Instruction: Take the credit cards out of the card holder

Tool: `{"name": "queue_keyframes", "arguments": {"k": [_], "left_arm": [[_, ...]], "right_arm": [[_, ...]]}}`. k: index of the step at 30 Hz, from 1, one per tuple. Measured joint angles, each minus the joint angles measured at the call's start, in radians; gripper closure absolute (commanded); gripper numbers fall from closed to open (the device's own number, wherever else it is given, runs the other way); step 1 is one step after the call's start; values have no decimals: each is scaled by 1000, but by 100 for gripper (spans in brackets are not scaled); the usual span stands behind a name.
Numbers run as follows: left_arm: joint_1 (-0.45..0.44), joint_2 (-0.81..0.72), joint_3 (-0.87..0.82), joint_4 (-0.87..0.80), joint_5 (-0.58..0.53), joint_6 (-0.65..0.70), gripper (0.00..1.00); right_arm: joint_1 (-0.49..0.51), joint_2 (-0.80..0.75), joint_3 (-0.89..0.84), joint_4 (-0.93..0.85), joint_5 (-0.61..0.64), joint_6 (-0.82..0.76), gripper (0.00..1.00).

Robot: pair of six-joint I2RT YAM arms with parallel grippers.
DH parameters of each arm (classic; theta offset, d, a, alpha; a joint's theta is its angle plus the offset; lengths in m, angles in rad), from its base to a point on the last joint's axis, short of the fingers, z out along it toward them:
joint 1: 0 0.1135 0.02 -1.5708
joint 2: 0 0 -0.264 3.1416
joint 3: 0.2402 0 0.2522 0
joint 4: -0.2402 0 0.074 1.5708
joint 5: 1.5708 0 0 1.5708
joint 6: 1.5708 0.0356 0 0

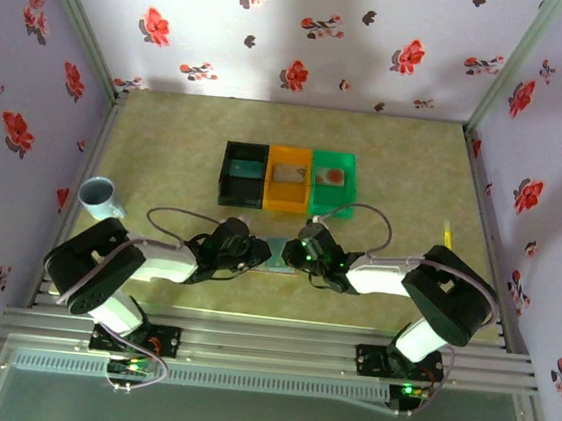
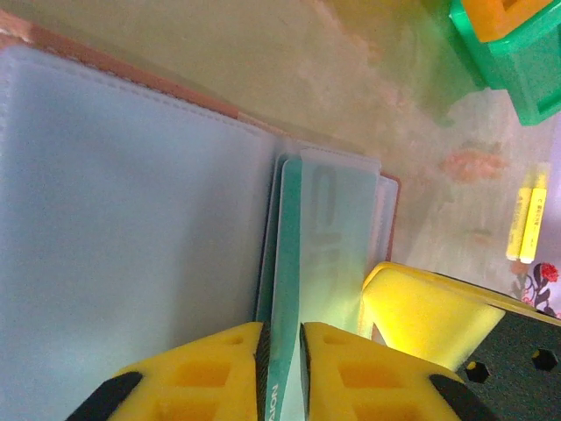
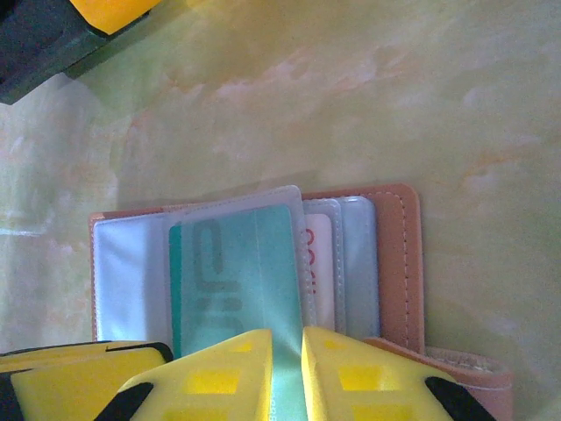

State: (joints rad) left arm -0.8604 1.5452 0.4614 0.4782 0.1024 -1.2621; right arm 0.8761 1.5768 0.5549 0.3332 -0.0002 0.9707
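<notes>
The card holder (image 1: 275, 251) lies open on the table between both grippers, blue-grey sleeves (image 2: 131, 219) up and brownish-pink rim (image 3: 399, 263) to one side. A teal-green credit card (image 2: 287, 246) pokes partway out of a clear sleeve. My left gripper (image 2: 282, 368) is part open around that card's bare edge. My right gripper (image 3: 287, 377) is shut on the sleeve page that holds the teal card (image 3: 232, 281). A pale card with red print (image 3: 320, 272) sits in the sleeve behind. In the top view the left gripper (image 1: 256, 252) and right gripper (image 1: 292, 255) nearly touch.
Black (image 1: 244, 174), orange (image 1: 287, 179) and green (image 1: 332, 181) bins stand in a row just behind the holder. A pale blue cup (image 1: 97, 196) stands at the left. A yellow marker (image 1: 447, 233) lies at the right. Floral walls close in the table.
</notes>
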Motion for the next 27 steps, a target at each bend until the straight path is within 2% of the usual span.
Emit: {"name": "queue_keyframes", "arguments": {"k": [27], "left_arm": [[0,49,-102,286,-21,-76,82]], "right_arm": [[-2,6,-16,44,-4,10,81]]}}
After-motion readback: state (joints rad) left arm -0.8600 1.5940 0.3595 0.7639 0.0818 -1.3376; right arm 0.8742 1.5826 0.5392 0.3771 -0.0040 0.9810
